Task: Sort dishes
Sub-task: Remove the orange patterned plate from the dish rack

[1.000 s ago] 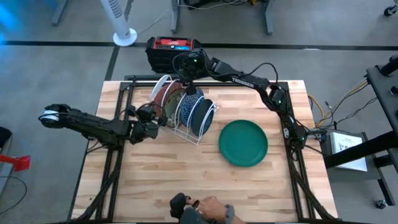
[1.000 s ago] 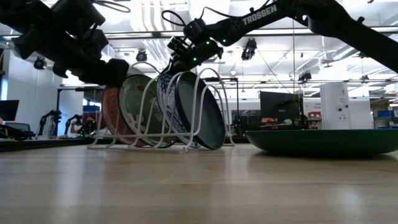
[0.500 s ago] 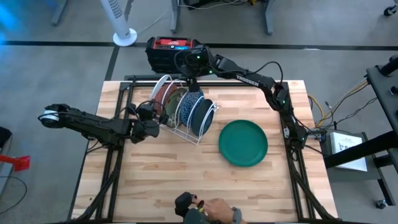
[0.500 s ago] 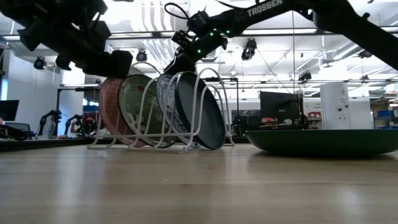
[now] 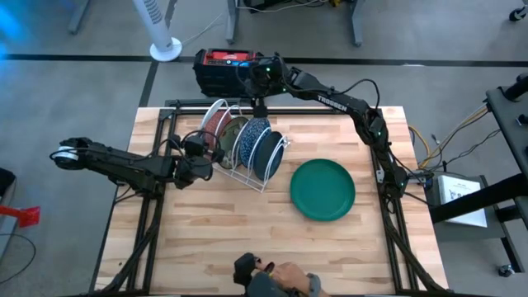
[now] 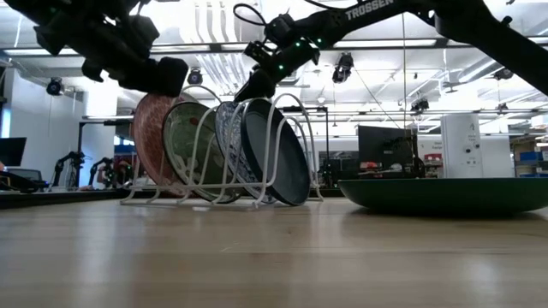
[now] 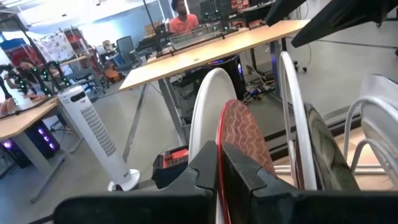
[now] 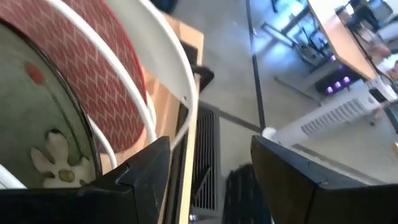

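A white wire rack (image 5: pixel 245 150) on the table holds several plates on edge. From left to right they are a white plate, a red-pink patterned plate (image 6: pixel 152 141), a greyish plate with a flower (image 6: pixel 193 150), a blue patterned plate (image 6: pixel 229 141) and a dark blue plate (image 6: pixel 278 158). A dark green plate (image 5: pixel 322 190) lies flat on the table to the right. My left gripper (image 5: pixel 200 165) is at the rack's left end, shut on the red-pink plate (image 7: pixel 242 134). My right gripper (image 5: pixel 260 101) is open and empty, above the rack's far side, over the blue plates' rims (image 6: pixel 257 81). My left gripper pinches the red-pink plate's rim (image 7: pixel 219 152) between its two fingers (image 7: pixel 239 169), at the plate's upper left edge. The fingers come about level from the table's left. The plate stands on edge, its lower part between the rack's wires (image 6: pixel 163 190).
A person's hand (image 5: pixel 276 276) with a dark object is at the table's near edge. A black and red case (image 5: pixel 227 68) sits beyond the far edge. Bare wood lies near the rack and the green plate (image 6: pixel 445 195).
My right gripper has drawn back from the blue plates, up and toward the table's far edge. My left gripper has risen a little with the red-pink plate, whose top now stands higher in the rack than before.
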You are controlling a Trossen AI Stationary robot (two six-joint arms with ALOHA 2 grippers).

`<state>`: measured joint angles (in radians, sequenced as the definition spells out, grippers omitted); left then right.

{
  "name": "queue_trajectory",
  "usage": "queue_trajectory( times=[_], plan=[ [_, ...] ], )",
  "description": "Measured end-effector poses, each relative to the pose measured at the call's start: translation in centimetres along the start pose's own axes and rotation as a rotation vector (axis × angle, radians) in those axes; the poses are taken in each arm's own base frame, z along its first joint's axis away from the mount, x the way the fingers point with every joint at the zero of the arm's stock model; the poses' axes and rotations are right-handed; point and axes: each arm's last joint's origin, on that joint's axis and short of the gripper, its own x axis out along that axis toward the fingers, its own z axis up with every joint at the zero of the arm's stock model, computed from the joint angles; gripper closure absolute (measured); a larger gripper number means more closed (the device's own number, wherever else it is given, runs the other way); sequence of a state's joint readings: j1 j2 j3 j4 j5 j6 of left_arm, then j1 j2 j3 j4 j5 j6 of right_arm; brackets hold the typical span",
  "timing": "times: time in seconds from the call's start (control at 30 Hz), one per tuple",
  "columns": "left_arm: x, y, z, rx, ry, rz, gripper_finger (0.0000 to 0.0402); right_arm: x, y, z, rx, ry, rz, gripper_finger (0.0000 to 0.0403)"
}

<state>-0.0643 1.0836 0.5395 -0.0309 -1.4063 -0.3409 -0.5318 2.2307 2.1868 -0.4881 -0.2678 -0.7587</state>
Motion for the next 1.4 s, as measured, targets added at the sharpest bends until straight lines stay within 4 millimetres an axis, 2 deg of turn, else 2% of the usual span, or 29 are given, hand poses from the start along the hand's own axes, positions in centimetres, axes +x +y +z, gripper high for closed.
queue_trajectory(
  times=[0.2,0.43,0.63,0.83,1.0,1.17,1.4],
  plan=[
    [0.0,0.0,0.1,-0.001,-0.006,0.016,0.0401,0.0,0.0,1.3,-0.008,-0.181,0.068,0.0189],
    [0.0,0.0,0.1,0.002,-0.009,0.023,0.0401,0.2,1.1,3.3,-0.012,-0.333,0.131,0.0206],
    [0.0,0.0,0.2,0.016,-0.01,0.022,0.0401,0.6,2.6,4.5,-0.028,-0.354,0.165,0.0213],
    [-0.4,-0.2,1.0,0.037,-0.018,0.002,0.0401,1.1,3.4,4.7,-0.03,-0.35,0.187,0.0212],
    [-0.9,-0.4,2.1,0.054,-0.028,-0.017,0.0401,1.2,3.7,4.8,-0.026,-0.346,0.196,0.0215],
    [-1.2,-0.4,2.4,0.074,-0.041,0.002,0.0401,1.2,3.3,4.2,-0.006,-0.33,0.194,0.0212],
    [-1.4,-0.5,2.8,0.1,-0.048,0.01,0.0401,1.3,3.5,4.5,-0.1,-0.355,0.176,0.0216]
  ],
)
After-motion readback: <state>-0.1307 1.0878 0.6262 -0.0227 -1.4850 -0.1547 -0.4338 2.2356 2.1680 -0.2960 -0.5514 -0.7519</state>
